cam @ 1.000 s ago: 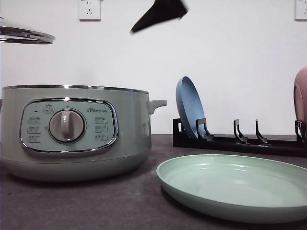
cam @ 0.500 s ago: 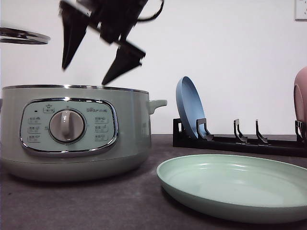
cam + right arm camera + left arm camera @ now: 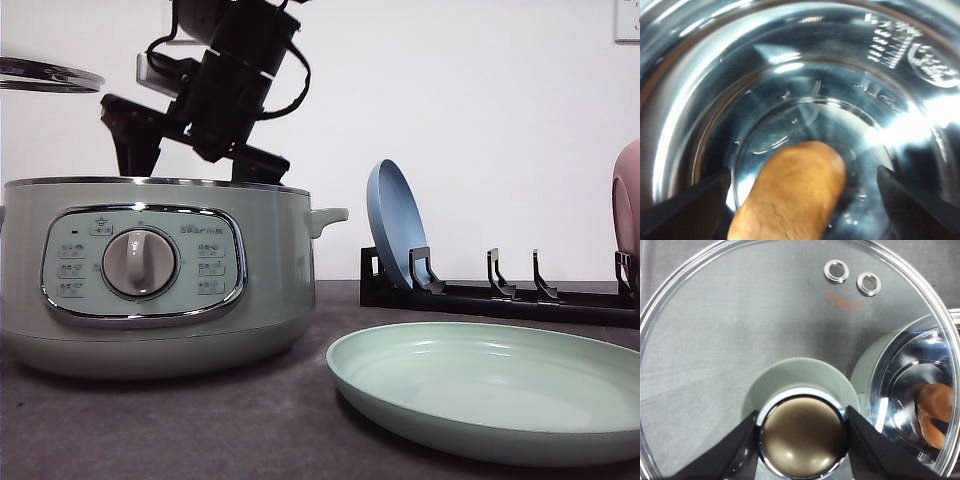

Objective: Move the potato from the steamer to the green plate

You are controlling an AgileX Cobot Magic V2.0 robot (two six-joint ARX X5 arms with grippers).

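The sage-green steamer [image 3: 150, 270] stands uncovered at the left of the table. Its orange-brown potato [image 3: 790, 195] lies on the shiny inner pot's floor. My right gripper [image 3: 195, 162] reaches down into the pot from above. It is open, its two dark fingers [image 3: 685, 205] standing either side of the potato without touching it. My left gripper [image 3: 802, 440] is shut on the knob of the glass lid [image 3: 740, 330], held in the air to the left of the pot. Through the glass the potato [image 3: 936, 412] shows again. The green plate [image 3: 490, 390] lies bare at the front right.
A black dish rack [image 3: 500, 295] runs along the back right. A blue plate [image 3: 395, 225] stands upright in it, and a pink plate [image 3: 628, 205] sits at its far right end. The lid's rim [image 3: 50, 75] hangs at the upper left.
My right arm has swung left and come down from high over the table. Its open fingers now dip below the steamer's rim. The lid and left gripper have hardly moved.
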